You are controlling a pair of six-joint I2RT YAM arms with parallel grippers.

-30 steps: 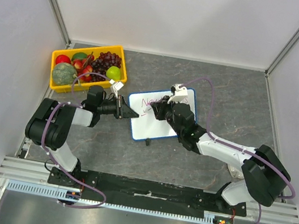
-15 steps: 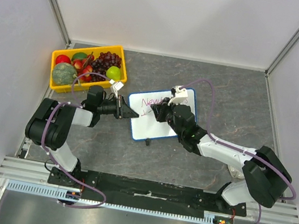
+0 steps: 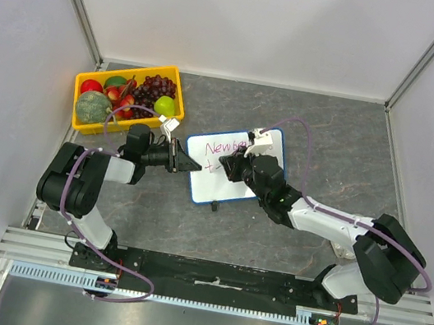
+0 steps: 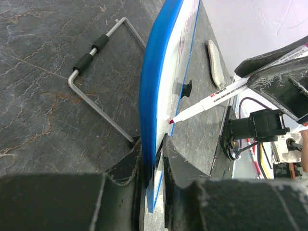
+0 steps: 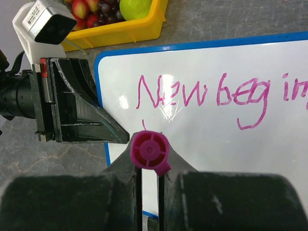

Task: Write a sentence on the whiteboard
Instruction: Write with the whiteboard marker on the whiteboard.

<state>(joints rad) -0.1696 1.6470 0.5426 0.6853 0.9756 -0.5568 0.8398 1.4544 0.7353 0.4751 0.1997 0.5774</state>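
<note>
The whiteboard [image 3: 212, 182] stands on the bench [image 3: 329, 140], just right of the yellow tray [image 3: 129, 71]. The left end effector [image 3: 192, 164] is clamped on its tray-side edge. The right end effector [image 5: 150, 168] grips a pink marker [image 5: 150, 150], whose tip is at the board below the sentence [image 5: 202, 94], which so far reads "New begin".

Whiteboard [image 5: 298, 144] is plain white with a bright blue frame, and the sentence [image 5: 192, 91] on it is pink-red, pretty close to the magenta end of the marker [image 5: 150, 150]. Bench [image 3: 338, 133] is dark grey, marbled with pale veins. The tray [image 5: 120, 33] is solid yellow.
</note>
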